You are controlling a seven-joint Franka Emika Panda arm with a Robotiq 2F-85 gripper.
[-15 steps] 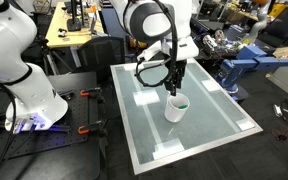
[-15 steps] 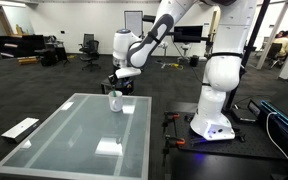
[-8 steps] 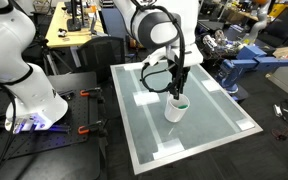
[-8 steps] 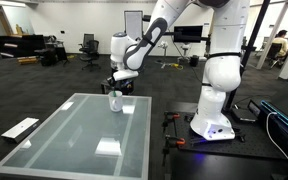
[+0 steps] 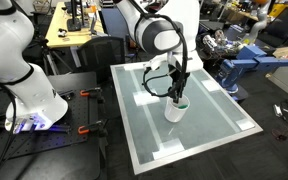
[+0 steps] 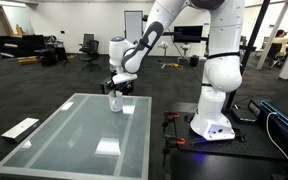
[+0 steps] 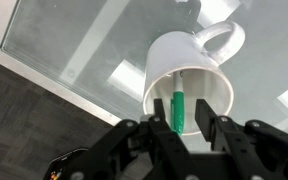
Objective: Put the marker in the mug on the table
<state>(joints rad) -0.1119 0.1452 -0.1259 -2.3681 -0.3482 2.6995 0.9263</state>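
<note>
The green marker (image 7: 179, 104), not held by your part-open gripper (image 7: 181, 122), rests inside the white mug (image 7: 176, 55), whose handle sits at 1 o'clock, on the table (image 7: 64, 40).

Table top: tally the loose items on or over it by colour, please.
White: 1, the mug
Green: 1, the marker, its lower end inside the mug
Total: 2 items on or over the table

both exterior views overlook the table (image 5: 199, 125) (image 6: 74, 135); wrist view looks down close.
</note>
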